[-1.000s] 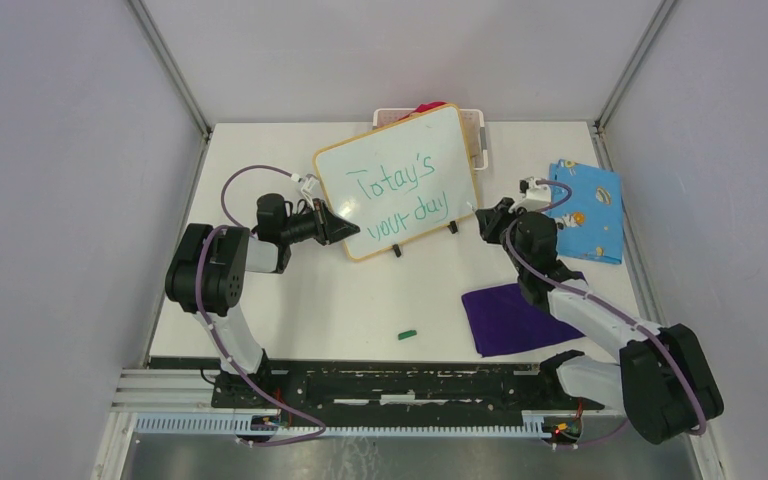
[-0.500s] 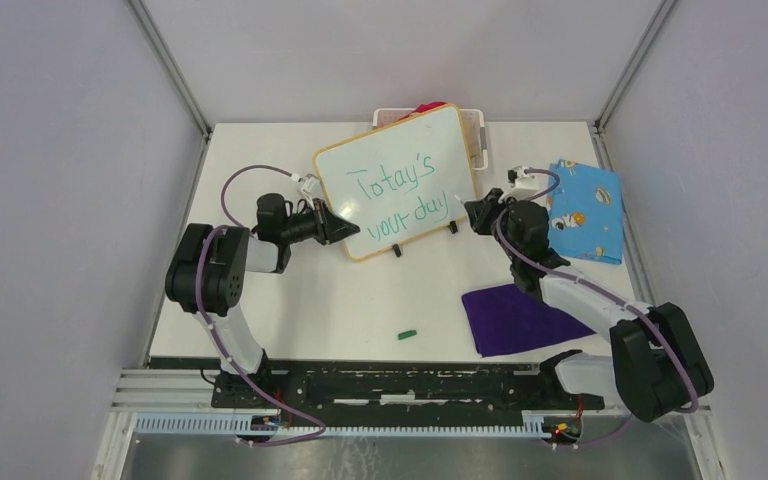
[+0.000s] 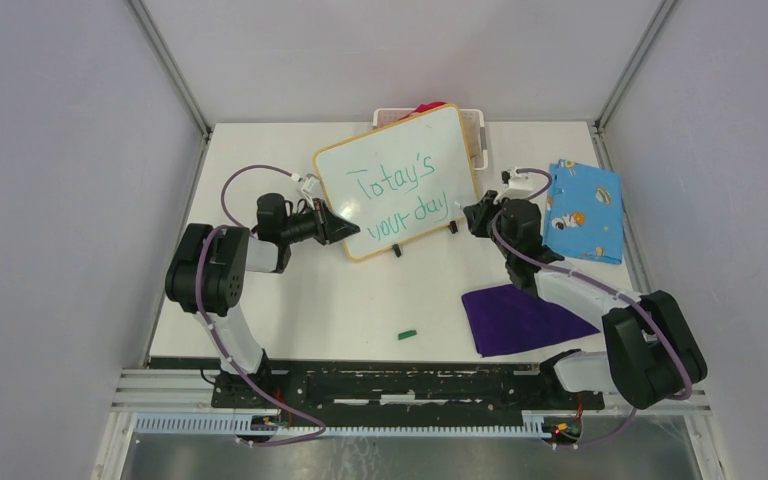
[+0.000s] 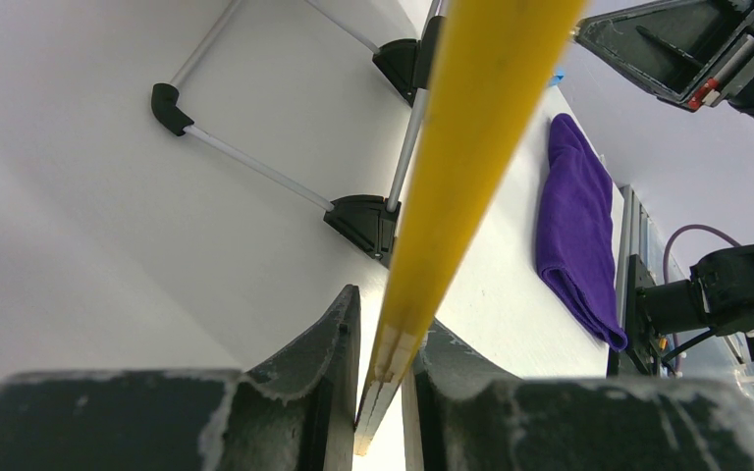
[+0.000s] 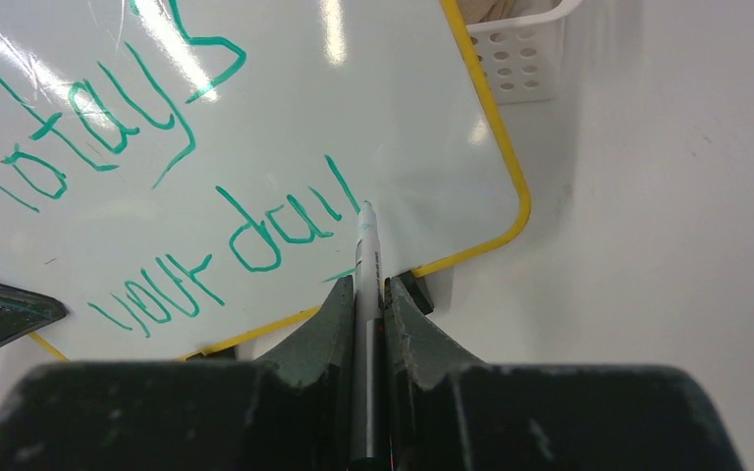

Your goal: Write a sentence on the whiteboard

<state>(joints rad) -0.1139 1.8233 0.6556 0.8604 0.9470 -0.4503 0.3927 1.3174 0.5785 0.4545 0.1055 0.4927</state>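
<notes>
Two hands engaged. Left hand (image 3: 340, 228) pinched tight on whiteboard (image 3: 400, 180) frame, lower-left corner. Whiteboard stands on feet toward back of table (image 3: 290, 300), green sentence (image 3: 397, 195) across it. Right hand (image 3: 473, 214) clamps marker (image 5: 366, 245), tip at board beside "day".

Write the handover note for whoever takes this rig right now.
Left gripper: shut on the lower-left frame edge of the whiteboard, steadying it on its feet.
Right gripper: shut on the marker, tip at the last y.
Done: the sentence, green, two lines, reads roughly "Totay's your day".
Left: finish the y's tail if needed, lift the marker away, release the board.
</notes>
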